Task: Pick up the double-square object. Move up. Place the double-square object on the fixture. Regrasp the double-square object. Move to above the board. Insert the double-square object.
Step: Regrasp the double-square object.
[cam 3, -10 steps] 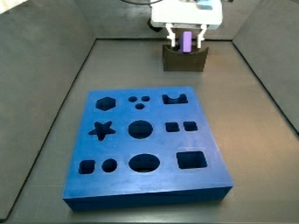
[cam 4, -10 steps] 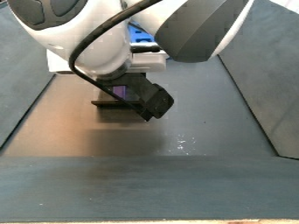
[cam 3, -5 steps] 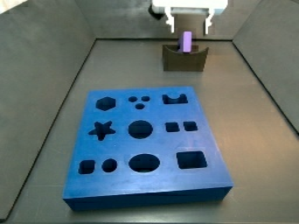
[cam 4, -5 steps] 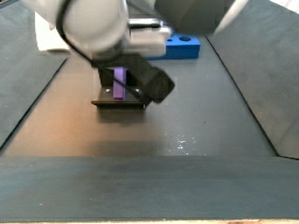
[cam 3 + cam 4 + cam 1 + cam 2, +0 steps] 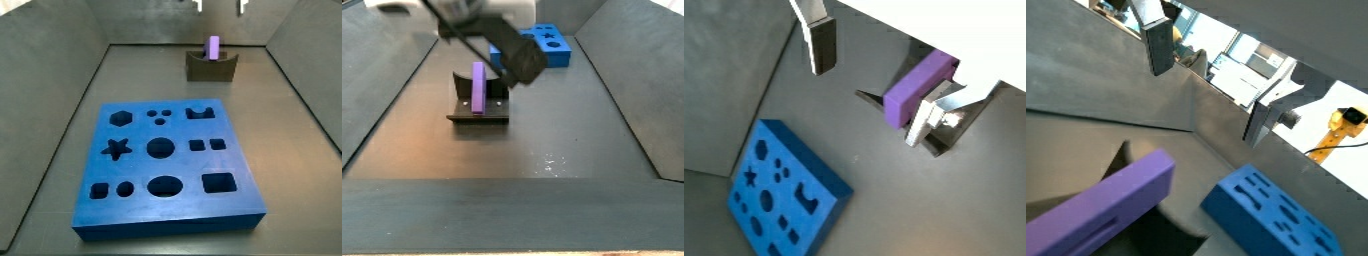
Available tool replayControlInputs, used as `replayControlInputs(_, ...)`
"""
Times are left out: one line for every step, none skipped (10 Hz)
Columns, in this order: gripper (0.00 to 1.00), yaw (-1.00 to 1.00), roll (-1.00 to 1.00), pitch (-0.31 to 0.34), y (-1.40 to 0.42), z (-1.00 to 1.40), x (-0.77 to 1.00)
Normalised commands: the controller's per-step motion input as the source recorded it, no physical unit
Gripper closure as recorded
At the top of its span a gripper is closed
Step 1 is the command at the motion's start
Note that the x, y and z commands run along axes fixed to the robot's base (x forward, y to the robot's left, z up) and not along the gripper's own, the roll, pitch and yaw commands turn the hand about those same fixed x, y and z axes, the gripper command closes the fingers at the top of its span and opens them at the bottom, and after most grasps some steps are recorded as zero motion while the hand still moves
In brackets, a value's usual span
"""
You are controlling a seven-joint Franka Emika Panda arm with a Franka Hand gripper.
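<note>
The light-purple double-square object [image 5: 213, 47] stands upright in the olive-brown fixture [image 5: 211, 68] at the back of the floor; both side views show it [image 5: 478, 87], free of the fingers. My gripper [image 5: 221, 5] is open and empty, raised straight above it at the picture's upper edge. In both wrist views the silver fingers [image 5: 822, 45] are spread wide with nothing between them, and the purple object [image 5: 919, 88] lies below the gripper [image 5: 871, 85]. The blue board [image 5: 167, 165] with shaped holes lies flat in front of the fixture.
Grey sloped walls [image 5: 74, 90] enclose the floor on both sides. In a side view the dark wrist part of the arm [image 5: 513, 55] hangs above the fixture [image 5: 480, 110] and hides part of the board [image 5: 549, 45].
The gripper has let go of the purple object and risen straight up, out of the fixture. The object stays upright in the fixture.
</note>
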Motion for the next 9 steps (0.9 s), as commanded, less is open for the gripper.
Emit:
replayControlInputs(0.00, 0.01, 1.00, 0.058, -0.85, 0.65, -0.10)
replayControlInputs(0.00, 0.01, 1.00, 0.045, -0.69, 0.44, -0.11)
replayControlInputs(0.00, 0.01, 1.00, 0.040, -0.59, 0.31, -0.12)
replayControlInputs(0.00, 0.01, 1.00, 0.035, -0.39, 0.10, -0.07)
replayControlInputs(0.00, 0.01, 1.00, 0.035, -0.22, 0.06, -0.04)
replayControlInputs(0.00, 0.01, 1.00, 0.036, -0.06, 0.05, -0.03)
replayControlInputs(0.00, 0.01, 1.00, 0.035, -0.04, 0.03, -0.02)
replayControlInputs(0.00, 0.01, 1.00, 0.030, -0.05, 0.01, -0.03)
replayControlInputs(0.00, 0.01, 1.00, 0.025, -0.04, 0.02, -0.03)
